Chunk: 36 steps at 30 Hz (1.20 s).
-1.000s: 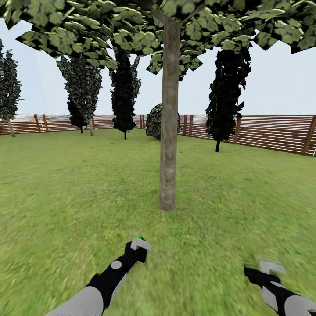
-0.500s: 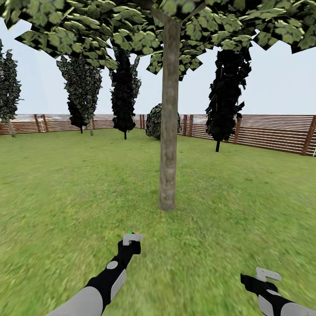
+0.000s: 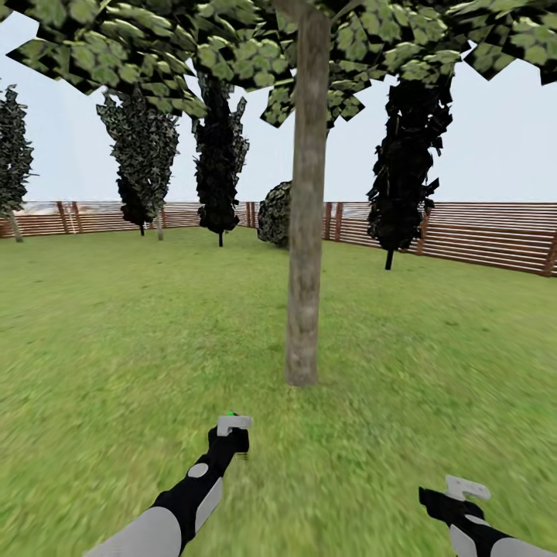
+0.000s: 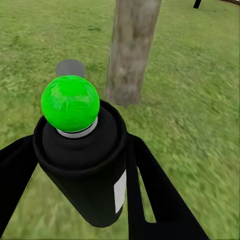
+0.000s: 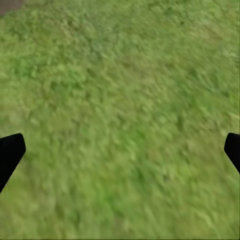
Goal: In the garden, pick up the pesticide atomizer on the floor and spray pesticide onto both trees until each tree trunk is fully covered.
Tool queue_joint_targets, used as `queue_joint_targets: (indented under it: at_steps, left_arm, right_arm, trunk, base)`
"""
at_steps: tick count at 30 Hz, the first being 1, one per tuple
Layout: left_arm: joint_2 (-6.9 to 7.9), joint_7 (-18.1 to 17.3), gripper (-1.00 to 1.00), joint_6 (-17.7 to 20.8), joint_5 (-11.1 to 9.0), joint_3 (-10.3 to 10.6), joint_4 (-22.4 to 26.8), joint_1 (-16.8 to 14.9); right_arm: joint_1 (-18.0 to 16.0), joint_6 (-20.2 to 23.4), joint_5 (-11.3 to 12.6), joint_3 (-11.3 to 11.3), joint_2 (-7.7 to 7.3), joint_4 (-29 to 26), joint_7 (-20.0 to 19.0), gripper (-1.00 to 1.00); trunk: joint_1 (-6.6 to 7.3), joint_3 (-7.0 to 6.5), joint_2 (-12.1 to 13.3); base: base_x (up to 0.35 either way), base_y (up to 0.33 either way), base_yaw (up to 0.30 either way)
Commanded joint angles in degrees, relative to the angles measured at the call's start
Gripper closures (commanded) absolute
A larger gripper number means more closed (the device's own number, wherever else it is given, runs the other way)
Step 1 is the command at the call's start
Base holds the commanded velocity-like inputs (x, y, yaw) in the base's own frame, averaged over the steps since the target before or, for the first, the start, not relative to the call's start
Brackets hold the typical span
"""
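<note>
The straight grey-brown tree trunk (image 3: 305,232) has been approached. The dark pesticide atomizer (image 4: 85,165) is clamped in the left jaws (image 3: 232,433); the right jaws (image 5: 120,150) are spread, empty. Spraying seems imminent.

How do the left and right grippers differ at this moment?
The left gripper is clamped on the pesticide atomizer, aimed toward the tree trunk; the right gripper is open and empty, facing lawn. Left is raised nearer the trunk; right sits lower. Both have black fingers.

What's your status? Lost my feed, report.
Left gripper shut on atomizer, aimed at tree trunk. Right gripper open over grass. Nothing between atomizer and trunk.
</note>
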<state>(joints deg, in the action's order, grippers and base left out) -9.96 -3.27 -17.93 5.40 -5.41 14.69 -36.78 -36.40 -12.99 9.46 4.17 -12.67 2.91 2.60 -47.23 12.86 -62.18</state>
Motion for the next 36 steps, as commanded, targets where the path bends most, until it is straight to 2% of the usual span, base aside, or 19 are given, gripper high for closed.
queue_joint_targets:
  at_steps: [1,8,13,19,33,36]
  left_arm:
    - [-0.03,-0.25,1.0,-0.18,0.56,-0.49,-0.06,-0.05]
    - [-0.03,-0.25,1.0,-0.18,0.66,-0.21,-1.15,-0.05]
    - [-0.03,-0.25,1.0,-0.15,0.73,2.83,-1.99,-0.05]
    - [-0.03,-0.25,1.0,-0.1,0.72,4.35,-2.19,-0.05]
    - [-0.03,-0.25,1.0,-0.16,0.72,4.53,-2.21,-0.05]
    - [-0.03,-0.25,1.0,-0.17,0.72,4.54,-2.21,-0.05]
  right_arm:
    - [-0.11,-0.47,0.03,0.4,0.01,0.26,-0.06,-1.0]
    - [-0.08,-0.48,0.03,0.4,0.41,0.26,-0.05,-1.0]
    - [-0.08,-0.46,0.03,0.4,0.52,0.26,-0.05,-1.0]
    - [-0.07,-0.46,0.03,0.4,0.54,0.22,-0.05,-1.0]
    - [-0.07,-0.46,0.03,0.4,0.54,0.26,-0.05,-1.0]
    - [-0.07,-0.46,0.03,0.4,0.54,0.26,-0.05,-1.0]
  trunk:
    - [-0.08,0.08,-0.04]
    - [-0.08,0.08,-0.04]
    - [-0.08,0.08,-0.04]
    - [-0.08,0.08,-0.04]
    - [-0.08,0.08,-0.04]
    - [-0.08,0.08,-0.04]
  base:
    - [0.691,0.214,0.0]
    - [0.697,0.098,0.0]
    - [0.666,-0.149,0.0]
    - [0.517,-0.464,0.0]
    - [0.441,-0.558,0.0]
    - [0.218,-0.282,0.0]
